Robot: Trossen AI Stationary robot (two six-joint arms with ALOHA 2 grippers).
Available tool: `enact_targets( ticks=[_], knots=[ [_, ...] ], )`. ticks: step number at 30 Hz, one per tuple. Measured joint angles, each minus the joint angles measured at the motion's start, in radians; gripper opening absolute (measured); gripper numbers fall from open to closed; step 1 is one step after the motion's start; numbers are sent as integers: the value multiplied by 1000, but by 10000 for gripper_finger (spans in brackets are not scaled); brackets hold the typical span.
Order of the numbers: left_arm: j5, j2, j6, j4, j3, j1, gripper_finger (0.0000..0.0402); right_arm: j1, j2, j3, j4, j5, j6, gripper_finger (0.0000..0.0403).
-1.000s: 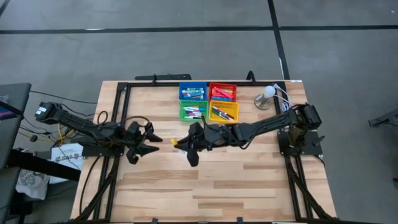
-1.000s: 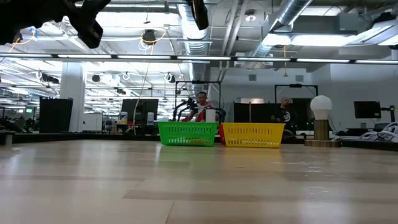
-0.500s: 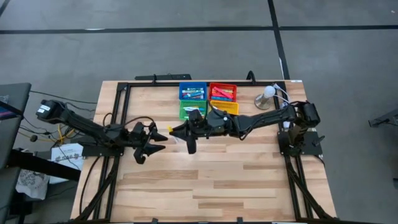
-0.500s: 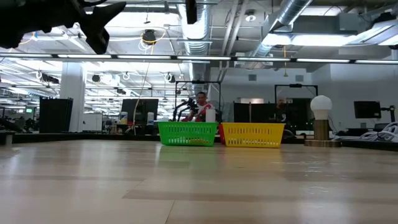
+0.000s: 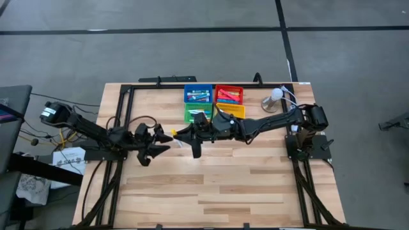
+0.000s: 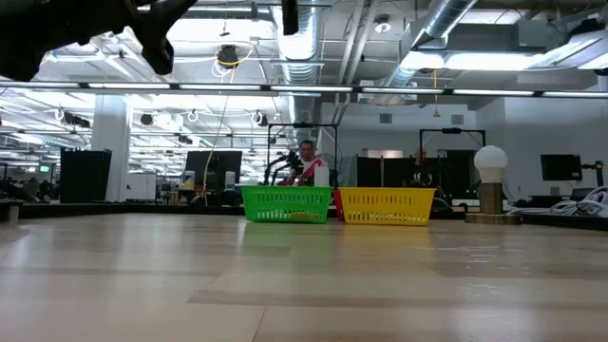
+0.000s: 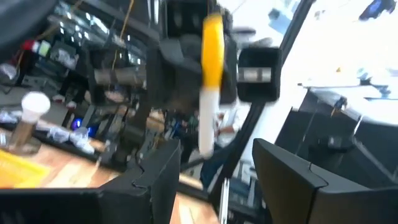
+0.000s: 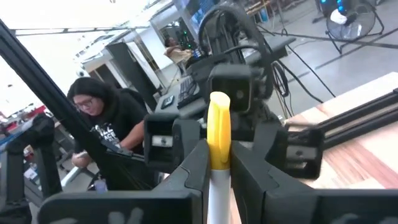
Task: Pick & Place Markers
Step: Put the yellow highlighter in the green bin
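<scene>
Overhead, coloured trays hold markers; right claw grips yellow marker; left claw released.

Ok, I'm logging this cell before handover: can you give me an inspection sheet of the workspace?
Surface: wooden table, near half bare.
Job's things: yellow-capped marker held in the air; other markers in four trays at the far edge.
Clutter: white lamp beside the trays.
End effectors: right end effector shut on the marker; left end effector open, facing it.
Cables: loose loops over the left arm.
Surroundings: seated person beyond the table.
</scene>
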Motion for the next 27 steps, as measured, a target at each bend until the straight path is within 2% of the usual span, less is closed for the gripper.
enact_targets(
  ticks=[4,10,21,27],
  knots=[
    [0,2,4,21,28,20,200,7,0,0,7,1,7,39],
    [2,66,104,22,118,24,200,11,0,0,29,3,10,39],
    [8,167,66,15,152,21,200,9,0,0,34,2,9,39],
    [9,209,105,16,203,21,200,10,0,0,30,2,8,40]
  ],
)
